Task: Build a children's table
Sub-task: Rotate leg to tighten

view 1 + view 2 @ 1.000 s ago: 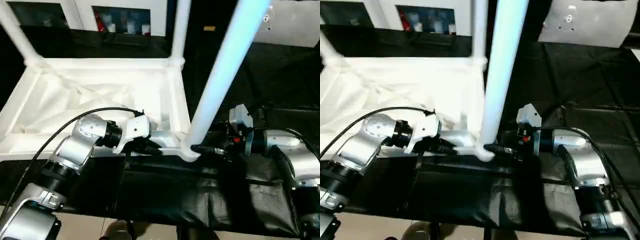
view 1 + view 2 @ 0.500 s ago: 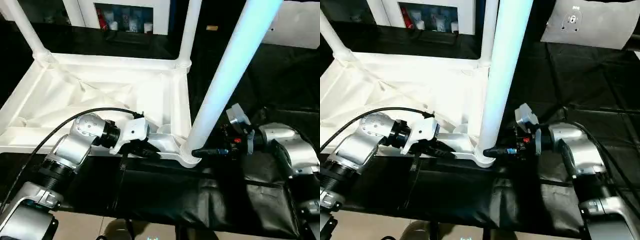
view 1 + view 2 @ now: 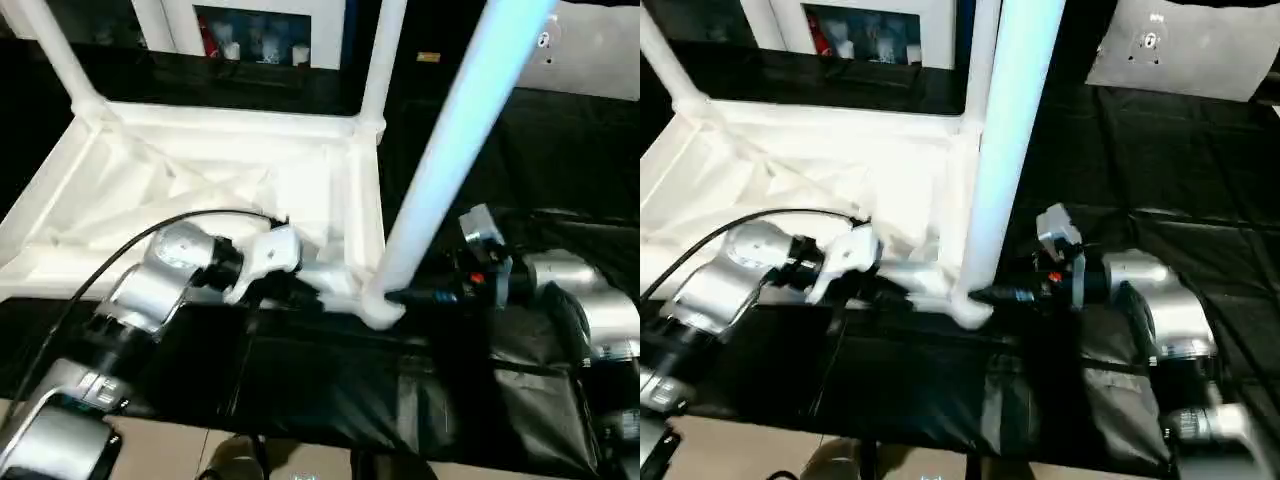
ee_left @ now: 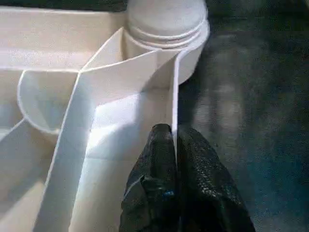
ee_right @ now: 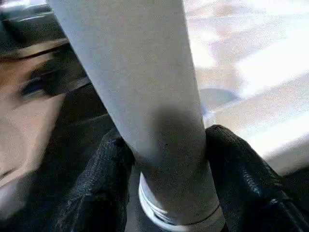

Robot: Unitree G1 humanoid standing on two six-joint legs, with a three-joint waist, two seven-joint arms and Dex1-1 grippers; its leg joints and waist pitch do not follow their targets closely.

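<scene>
The children's table lies upside down: its white tabletop [image 3: 200, 190] shows the ribbed underside. Two legs stand in the far corner sockets [image 3: 62, 62] [image 3: 378, 60]. A third leg [image 3: 450, 150] rises from the near right socket [image 4: 166, 24]. My left gripper [image 3: 300, 295] is shut on the tabletop's thin near rim wall, close to that socket; the left wrist view has the gripper [image 4: 174, 133] pinching the wall. My right gripper [image 3: 395, 296] holds the base of the near right leg, and the right wrist view shows its fingers [image 5: 104, 179] pressed against both sides of the leg [image 5: 145, 72].
A black cloth [image 3: 400, 400] covers the work surface and hangs over its near edge. A white cabinet with glass doors [image 3: 265, 25] stands behind. A white panel [image 3: 1180, 50] lies at the back right. A black cable [image 3: 120, 250] loops over my left forearm.
My right gripper's fingers have closed in on the base of the near right leg. The left gripper keeps its pinch on the rim. The camera has shifted slightly.
</scene>
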